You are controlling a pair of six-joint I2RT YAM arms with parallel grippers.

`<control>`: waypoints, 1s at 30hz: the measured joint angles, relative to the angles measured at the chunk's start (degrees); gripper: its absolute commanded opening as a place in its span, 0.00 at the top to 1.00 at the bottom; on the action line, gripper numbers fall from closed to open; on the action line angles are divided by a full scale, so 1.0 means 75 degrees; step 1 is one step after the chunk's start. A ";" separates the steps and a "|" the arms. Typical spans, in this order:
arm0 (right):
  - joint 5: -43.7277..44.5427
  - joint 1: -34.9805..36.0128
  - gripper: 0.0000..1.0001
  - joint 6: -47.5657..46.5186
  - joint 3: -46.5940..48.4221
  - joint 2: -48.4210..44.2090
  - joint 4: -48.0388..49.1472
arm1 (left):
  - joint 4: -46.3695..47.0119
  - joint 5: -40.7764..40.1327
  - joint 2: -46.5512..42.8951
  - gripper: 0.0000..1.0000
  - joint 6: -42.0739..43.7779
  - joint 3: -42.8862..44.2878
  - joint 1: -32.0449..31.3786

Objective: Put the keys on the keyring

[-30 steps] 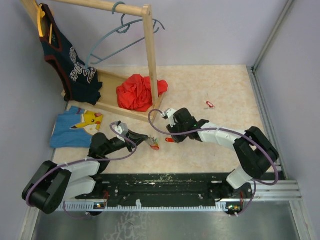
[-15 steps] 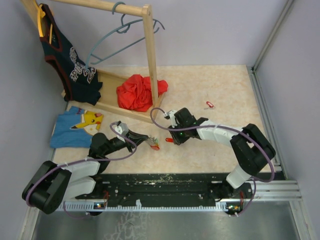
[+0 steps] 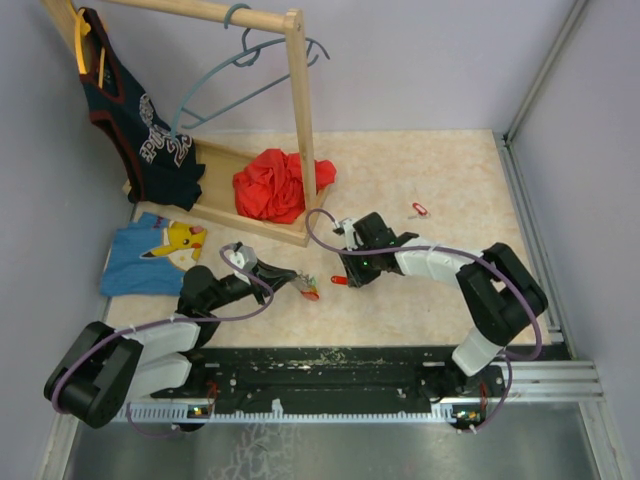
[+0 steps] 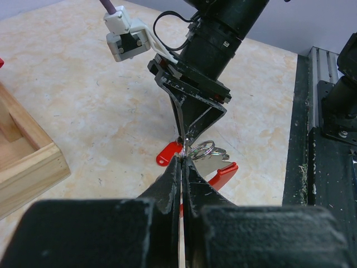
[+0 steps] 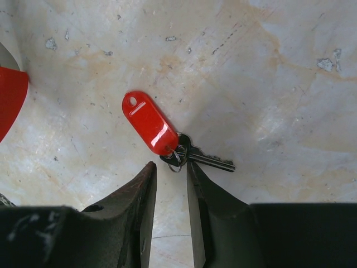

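Left gripper [image 4: 182, 163] fingers pressed together, pinching thin wire keyring [image 4: 202, 149] at tips, well above table [image 3: 420, 290] in front of left arm. Small bunch with red tag [image 4: 224, 174] hangs at ring. Right gripper [image 5: 172, 176] points down over loose red-tagged key [image 5: 148, 123]. Jaws narrowly parted, nothing between them, key's small ring just ahead of the gap. Key lies flat on table, near keyring. Another red key [image 3: 420, 209] lies well apart, farther right.

Cut off at nine o'clock of the right wrist view, a red tag [image 5: 10, 96]; half hidden behind the left gripper [image 4: 182, 160], the keyring [image 4: 205, 148].
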 measured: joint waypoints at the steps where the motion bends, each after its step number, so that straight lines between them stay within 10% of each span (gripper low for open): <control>1: -0.0032 0.0000 0.73 0.0000 0.0000 0.0017 0.0015 | -0.0003 0.0000 0.0000 0.99 0.0000 0.0000 0.0000; 30: -0.0321 -0.0003 1.00 0.0044 0.0090 0.0216 0.0073 | 0.0000 0.0026 0.0000 0.99 0.0000 0.0000 0.0000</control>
